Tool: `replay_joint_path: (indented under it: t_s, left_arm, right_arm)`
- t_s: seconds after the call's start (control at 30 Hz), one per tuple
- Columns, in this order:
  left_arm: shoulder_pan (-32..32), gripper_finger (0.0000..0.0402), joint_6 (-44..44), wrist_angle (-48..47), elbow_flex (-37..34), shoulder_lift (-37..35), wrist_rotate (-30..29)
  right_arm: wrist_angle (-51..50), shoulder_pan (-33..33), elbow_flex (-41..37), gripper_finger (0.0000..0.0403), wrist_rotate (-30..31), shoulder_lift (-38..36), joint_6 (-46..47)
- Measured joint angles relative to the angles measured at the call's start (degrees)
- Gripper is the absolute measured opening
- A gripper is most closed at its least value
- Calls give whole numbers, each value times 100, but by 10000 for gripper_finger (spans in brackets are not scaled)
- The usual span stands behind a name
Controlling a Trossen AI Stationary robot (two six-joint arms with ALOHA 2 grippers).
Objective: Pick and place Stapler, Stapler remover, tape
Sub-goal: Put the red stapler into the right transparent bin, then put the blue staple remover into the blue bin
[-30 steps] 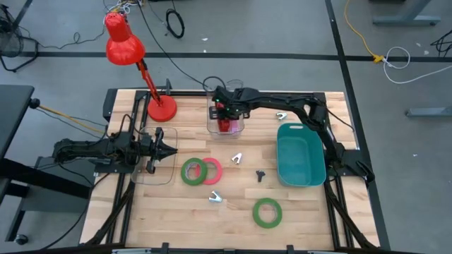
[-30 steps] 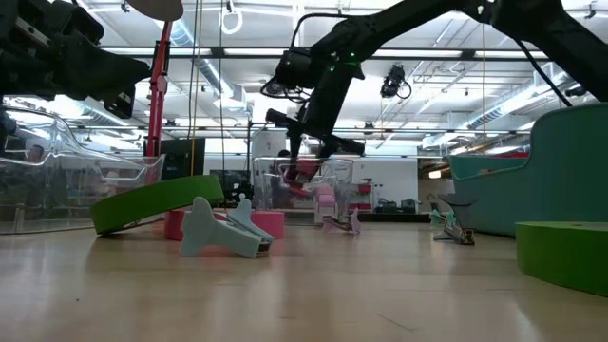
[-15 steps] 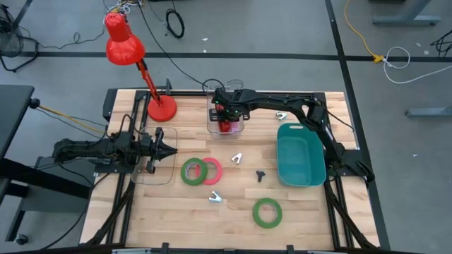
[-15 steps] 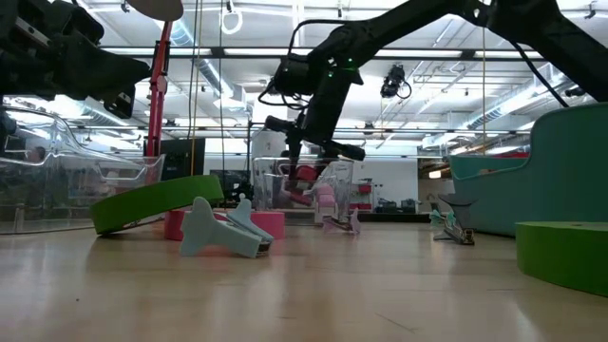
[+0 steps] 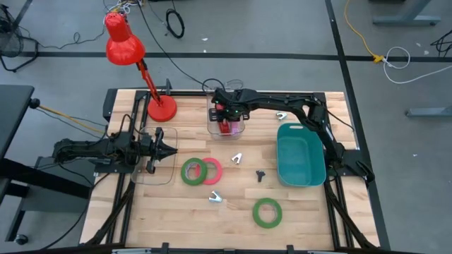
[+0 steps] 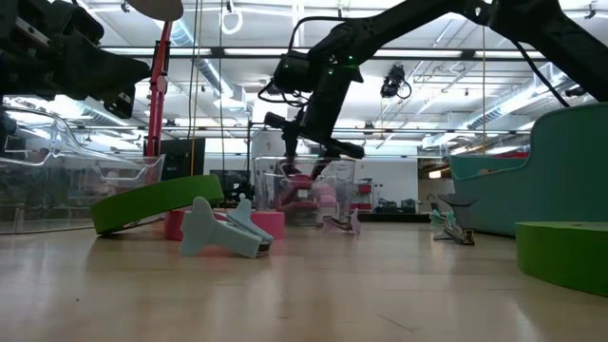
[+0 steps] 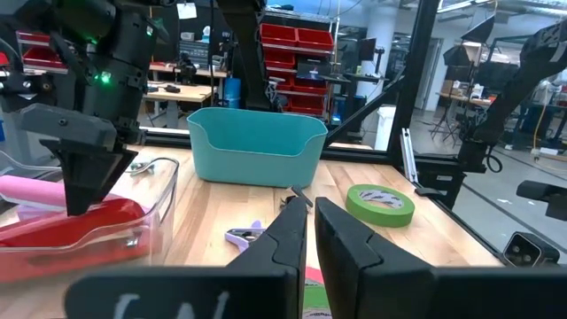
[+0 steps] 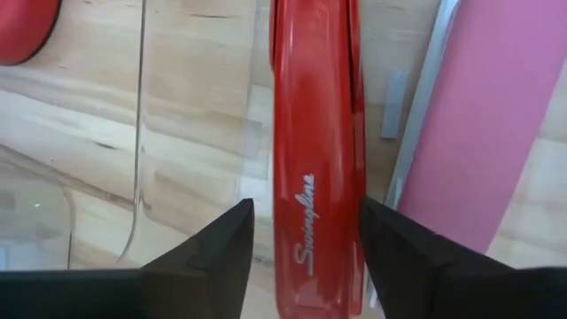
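Note:
A red stapler lies in a clear container at the table's far middle, beside a pink stapler. My right gripper hangs open just above it, one finger on either side of the red stapler, fingers pointing down. My left gripper is shut and empty over another clear tray at the left. A green tape ring leans on a pink-red one mid-table; a second green ring lies flat near the front. Stapler removers lie at mid-table and toward the front.
A teal bin stands at the right. A red desk lamp stands at the far left beside the container. A small dark clip-like thing lies near the bin, and another small metal thing lies behind it.
My right gripper has stayed above the clear container. The red stapler stays in the container below it.

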Motion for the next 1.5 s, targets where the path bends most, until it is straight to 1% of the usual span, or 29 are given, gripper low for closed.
replay_joint_path:
  t_s: [0.2, 0.33, 0.57, 0.83, 1.1, 1.5]
  left_arm:
    - [0, 30, 2, 0, 0, 0, -1]
    - [-2, 30, 2, 2, -1, 0, -1]
    - [-2, 30, 0, 2, 0, 0, -1]
    - [-2, 30, 0, 0, 0, 0, 1]
    - [-2, 30, 2, 0, 0, -1, 1]
    - [-2, 30, 2, 0, 0, -2, -1]
  right_arm:
    - [11, 1, 0, 222, -14, 0, -58]
    - [110, 17, 0, 229, -12, -26, -274]
    - [421, 35, 4, 231, -162, -219, -560]
    - [576, 110, 4, 231, -163, -597, -1323]
    - [535, 368, 4, 231, -160, -919, -1681]
    - [339, 935, 2, 231, -176, -1245, -2943]
